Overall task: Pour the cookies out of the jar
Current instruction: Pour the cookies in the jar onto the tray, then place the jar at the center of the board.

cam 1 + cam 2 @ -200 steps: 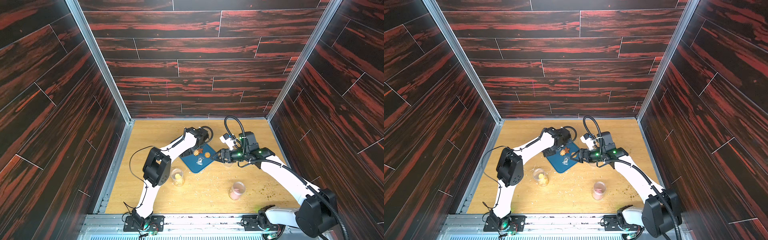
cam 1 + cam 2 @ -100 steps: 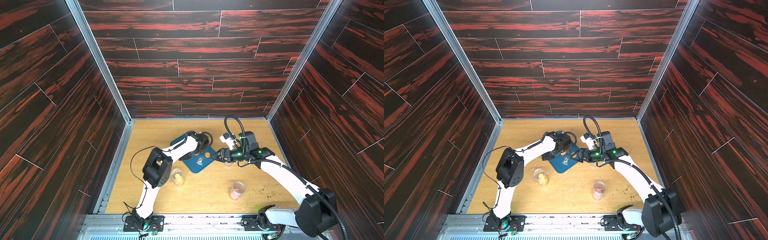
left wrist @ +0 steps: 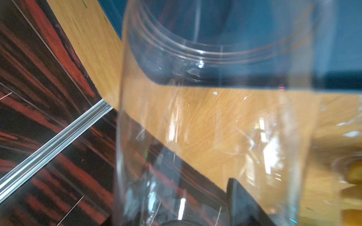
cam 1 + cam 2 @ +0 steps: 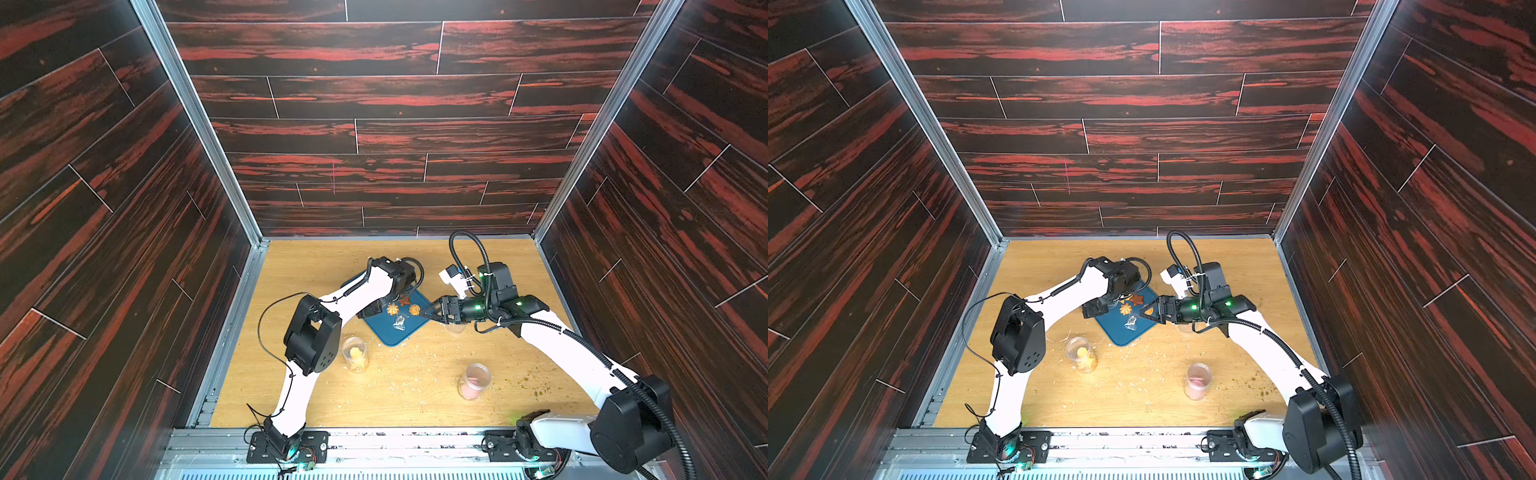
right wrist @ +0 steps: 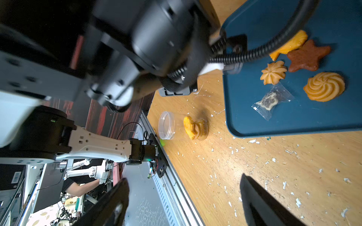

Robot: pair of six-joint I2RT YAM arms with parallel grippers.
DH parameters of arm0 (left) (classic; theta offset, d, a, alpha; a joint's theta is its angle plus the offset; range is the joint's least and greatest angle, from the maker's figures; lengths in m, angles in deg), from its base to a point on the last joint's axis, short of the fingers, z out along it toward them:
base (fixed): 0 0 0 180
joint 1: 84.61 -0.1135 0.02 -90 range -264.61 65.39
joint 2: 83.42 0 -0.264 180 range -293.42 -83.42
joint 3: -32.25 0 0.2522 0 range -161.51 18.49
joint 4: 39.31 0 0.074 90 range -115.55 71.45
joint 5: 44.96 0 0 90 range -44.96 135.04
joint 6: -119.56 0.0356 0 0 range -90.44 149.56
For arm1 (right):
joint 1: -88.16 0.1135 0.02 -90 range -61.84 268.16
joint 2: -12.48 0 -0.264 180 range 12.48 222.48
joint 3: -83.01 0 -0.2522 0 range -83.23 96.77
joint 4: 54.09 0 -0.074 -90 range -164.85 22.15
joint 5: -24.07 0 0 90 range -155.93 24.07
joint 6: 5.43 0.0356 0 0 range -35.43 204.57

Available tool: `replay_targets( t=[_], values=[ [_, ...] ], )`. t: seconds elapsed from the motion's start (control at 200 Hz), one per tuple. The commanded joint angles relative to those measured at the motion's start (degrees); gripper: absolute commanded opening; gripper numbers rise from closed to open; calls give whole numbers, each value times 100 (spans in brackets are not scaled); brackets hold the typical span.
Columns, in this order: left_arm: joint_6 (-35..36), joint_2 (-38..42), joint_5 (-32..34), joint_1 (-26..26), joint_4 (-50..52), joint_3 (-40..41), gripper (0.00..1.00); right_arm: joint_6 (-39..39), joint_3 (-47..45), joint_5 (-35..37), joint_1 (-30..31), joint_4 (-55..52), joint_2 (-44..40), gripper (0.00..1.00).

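Four cookies [image 5: 324,86] are lying on the blue tray [image 5: 254,121], so we are judging the pour all but done: our left gripper [image 4: 402,291] is clamping the seemingly empty jar [image 3: 215,127] by the tray's edge, while our right gripper [image 5: 184,201] is gaping wide, holding nothing.

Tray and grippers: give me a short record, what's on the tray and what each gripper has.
tray: blue, flat on table
on tray: cookies, one packet
left gripper: shut on clear jar
jar: no cookies seen inside
right gripper: open, empty, near the tray's edge
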Motion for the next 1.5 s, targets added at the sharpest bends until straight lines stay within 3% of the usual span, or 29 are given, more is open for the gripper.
replay_targets(
  t=[0.0,0.235,0.511,0.611,0.827,1.007,1.493],
  values=[
    [-225,804,-704,-107,-127,-223,60,-89,-33,38,-15,-194,-213,92],
    [-697,1854,-3227,-790,-1035,334,60,-69,-23,225,-75,-256,-494,92],
    [-1283,3269,-6313,-1404,-3069,2138,60,130,370,424,-154,-436,-809,92],
    [-1600,3625,-7149,-1582,-3858,2719,60,217,606,475,-155,-531,-803,92],
    [-1682,3790,-8092,-1728,-4411,3091,60,427,1314,163,-155,-812,-618,92],
    [-1518,3781,-8775,-1776,-4457,3122,60,337,2379,90,-151,-1780,-87,91],
    [-1168,3867,-9021,-1785,-4488,3189,60,962,3770,-238,-142,-2033,725,89]
  ],
)
